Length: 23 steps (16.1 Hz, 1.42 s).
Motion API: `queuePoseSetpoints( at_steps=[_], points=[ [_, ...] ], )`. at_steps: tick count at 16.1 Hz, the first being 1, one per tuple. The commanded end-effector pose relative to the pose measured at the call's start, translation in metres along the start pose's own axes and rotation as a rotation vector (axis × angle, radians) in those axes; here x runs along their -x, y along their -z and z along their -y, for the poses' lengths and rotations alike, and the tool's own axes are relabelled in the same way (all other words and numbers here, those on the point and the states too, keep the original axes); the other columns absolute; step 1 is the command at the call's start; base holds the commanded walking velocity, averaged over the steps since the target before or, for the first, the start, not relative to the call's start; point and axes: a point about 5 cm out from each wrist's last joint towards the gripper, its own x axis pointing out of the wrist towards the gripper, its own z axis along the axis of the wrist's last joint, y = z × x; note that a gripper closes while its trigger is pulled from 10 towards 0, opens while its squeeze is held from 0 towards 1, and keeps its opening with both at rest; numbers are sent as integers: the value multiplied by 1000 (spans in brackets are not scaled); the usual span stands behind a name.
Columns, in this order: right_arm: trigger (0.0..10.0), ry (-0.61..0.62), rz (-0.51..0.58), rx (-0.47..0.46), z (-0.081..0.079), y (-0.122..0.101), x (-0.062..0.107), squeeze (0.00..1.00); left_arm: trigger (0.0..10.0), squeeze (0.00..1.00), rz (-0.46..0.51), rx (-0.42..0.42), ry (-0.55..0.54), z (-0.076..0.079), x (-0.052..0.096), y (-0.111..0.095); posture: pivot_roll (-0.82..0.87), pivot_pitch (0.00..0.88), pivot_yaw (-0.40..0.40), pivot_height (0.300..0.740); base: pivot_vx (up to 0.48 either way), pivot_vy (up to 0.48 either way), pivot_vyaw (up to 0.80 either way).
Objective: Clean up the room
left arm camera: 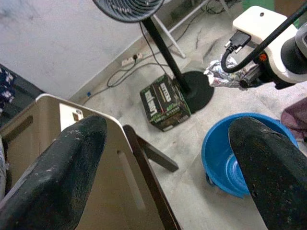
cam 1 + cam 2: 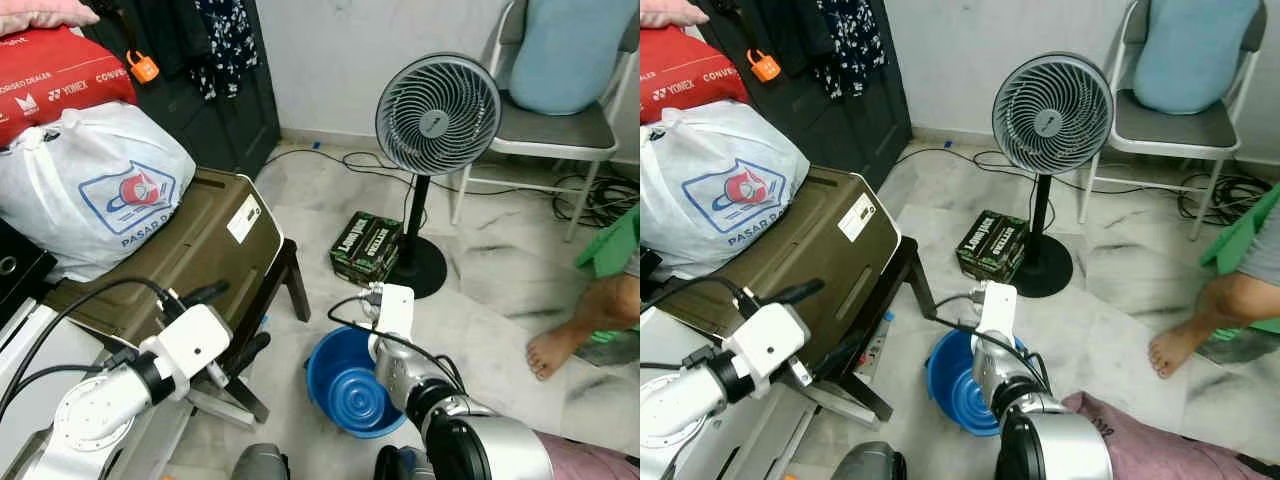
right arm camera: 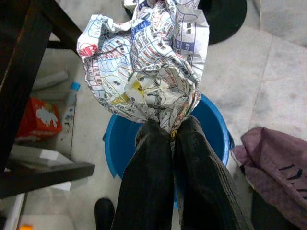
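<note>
Right wrist view: my right gripper (image 3: 168, 132) has its two black fingers pressed together on a crumpled sheet of newspaper (image 3: 144, 62), which fills the upper centre of the frame, with the blue bucket (image 3: 211, 120) directly beneath at centre. In the left eye view the same bucket (image 2: 345, 385) sits on the floor at lower centre, and my right arm reaches over its rim. Left wrist view: my left gripper (image 1: 168, 167) hangs wide apart and holds nothing, above the brown table (image 1: 43, 139) at lower left. The step in hand appears to be dropping the paper into the bucket. To do it well, I should keep the wad centred over the bucket's mouth, lower it inside the rim, then part the fingers fully so the light paper falls in and does not snag or drift onto the floor
</note>
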Motion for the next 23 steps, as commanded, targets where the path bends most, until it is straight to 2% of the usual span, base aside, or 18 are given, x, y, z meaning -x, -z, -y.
queuePoseSetpoints(
  at_steps=[1, 3, 4, 10, 15, 16, 17, 18, 19, 20, 22, 23],
  points=[
    [10000, -5, -17, -3, -6, 3, 1, 0, 10000, 0, -7, -23, 0, -5, 4, -1, 263, 60, 137, 740, 0, 0, 0],
    [10000, -5, -16, -14, -5, 3, 1, 0, 10000, 0, -6, -24, 0, -5, 2, -1, 264, 61, 139, 740, 0, 0, 0],
    [10000, -12, -10, -27, -5, 0, 1, 1000, 10000, 0, -4, -25, 2, -5, 2, -2, 264, 61, 142, 740, 0, 0, 0],
    [10000, 6, 18, -50, -1, -10, -1, 1000, 10000, 0, -1, -28, 6, -5, -2, -1, 256, 56, 144, 740, 0, 0, 0],
    [10000, 6, 99, -113, 2, -33, -1, 1000, 10000, 0, 16, -32, -2, -5, -10, -2, 233, 48, 134, 740, 0, 0, 0],
    [10000, -32, 137, -120, -2, -39, 0, 1000, 10000, 0, 20, -31, -7, -5, -12, -2, 225, 44, 128, 740, 0, 0, 0],
    [10000, -85, 207, -82, -8, -48, 2, 1000, 10000, 0, 29, -27, -20, -5, -14, -2, 215, 39, 123, 740, 0, 0, 0],
    [10000, -190, 319, -39, -18, -58, 9, 1000, 10000, 0, 44, -20, -50, -6, -20, -3, 193, 31, 107, 740, 0, 0, 0],
    [10000, -217, 344, -31, -20, -60, 12, 1000, 10000, 0, 50, -21, -58, -6, -23, -3, 189, 30, 104, 740, 0, 0, 0],
    [10000, -293, 440, 21, -20, -64, 24, 1000, 10000, 0, 82, -10, -80, -6, -33, -8, 159, 22, 89, 740, 0, 0, 0],
    [10000, -360, 484, -14, -11, -67, 42, 1000, 10000, 0, 107, -11, -124, -8, -42, -13, 128, 15, 82, 740, 0, 0, 0],
    [10000, -375, 515, 16, -6, -70, 48, 1000, 10000, 0, 114, -10, -145, -10, -46, -15, 119, 13, 81, 740, 0, 0, 0]
  ],
)
